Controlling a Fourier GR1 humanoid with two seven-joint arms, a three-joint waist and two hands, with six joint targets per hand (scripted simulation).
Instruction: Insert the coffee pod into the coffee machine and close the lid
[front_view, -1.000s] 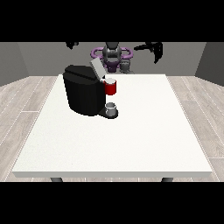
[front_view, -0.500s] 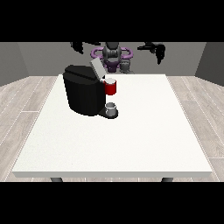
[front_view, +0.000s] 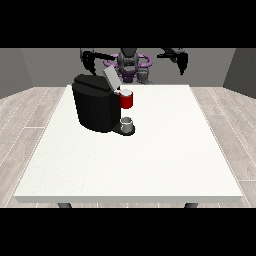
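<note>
The black coffee machine (front_view: 95, 107) stands on the left half of the white table (front_view: 165, 150). Its grey lid (front_view: 110, 78) is tilted up and open. Its red pod holder (front_view: 127, 101) sticks out to the right with a pale round top (front_view: 126, 93); whether that is the pod I cannot tell. Below the holder a small grey cup (front_view: 127, 124) sits on the machine's base. Both hands are raised at the far edge, well above the table. The hand at the view's left (front_view: 89, 59) hangs above and behind the machine. The hand at the view's right (front_view: 181, 62) hangs far from it, fingers pointing down, holding nothing.
The robot's torso (front_view: 129, 64) is behind the table's far edge. A small grey part of the robot's own body shows at that edge. The white tabletop stretches right of and in front of the machine.
Both hands have come down a little and slightly towards the table. The machine, lid and cup have not moved.
</note>
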